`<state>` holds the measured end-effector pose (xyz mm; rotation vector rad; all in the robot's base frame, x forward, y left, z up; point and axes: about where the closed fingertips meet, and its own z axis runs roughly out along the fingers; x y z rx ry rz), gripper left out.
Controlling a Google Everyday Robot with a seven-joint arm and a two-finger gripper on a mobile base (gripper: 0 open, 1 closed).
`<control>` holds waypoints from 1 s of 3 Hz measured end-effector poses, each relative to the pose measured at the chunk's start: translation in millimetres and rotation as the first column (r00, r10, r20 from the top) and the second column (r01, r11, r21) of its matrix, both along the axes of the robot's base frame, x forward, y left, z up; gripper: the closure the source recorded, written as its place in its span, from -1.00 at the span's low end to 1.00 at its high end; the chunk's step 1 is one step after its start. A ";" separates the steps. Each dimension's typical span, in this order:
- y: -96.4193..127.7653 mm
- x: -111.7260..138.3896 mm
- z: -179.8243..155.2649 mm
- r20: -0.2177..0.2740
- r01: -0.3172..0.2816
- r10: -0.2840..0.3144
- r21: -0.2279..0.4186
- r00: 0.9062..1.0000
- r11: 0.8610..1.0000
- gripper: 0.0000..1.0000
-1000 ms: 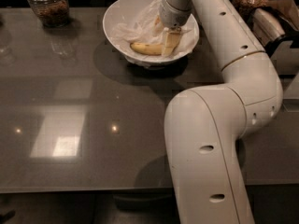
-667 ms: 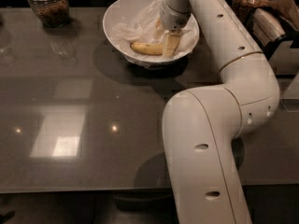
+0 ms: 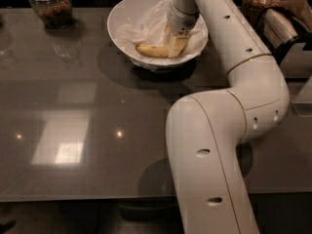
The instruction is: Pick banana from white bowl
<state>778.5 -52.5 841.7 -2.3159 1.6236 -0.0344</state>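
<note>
The white bowl (image 3: pixel 122 18) stands tilted at the back middle of the dark table, lined with crumpled white paper. The yellow banana (image 3: pixel 152 50) lies across the bowl's lower inside, curved, its left end free. My gripper (image 3: pixel 176 44) reaches down into the bowl from above and sits at the banana's right end, touching or covering it. The banana's right tip is hidden behind the gripper.
A glass jar (image 3: pixel 50 5) with brown contents stands at the back left. Another jar (image 3: pixel 257 3) and a dark appliance (image 3: pixel 287 28) stand at the back right. My own white arm (image 3: pixel 214 145) fills the right foreground over the glossy table (image 3: pixel 73 106).
The gripper stays at the banana's right end in the bowl. The arm's lower link has shifted slightly left. The banana has not moved.
</note>
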 end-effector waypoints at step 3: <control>-6.6 -5.4 27.7 0.041 -0.012 0.012 -0.012 0.999 1.000 1.00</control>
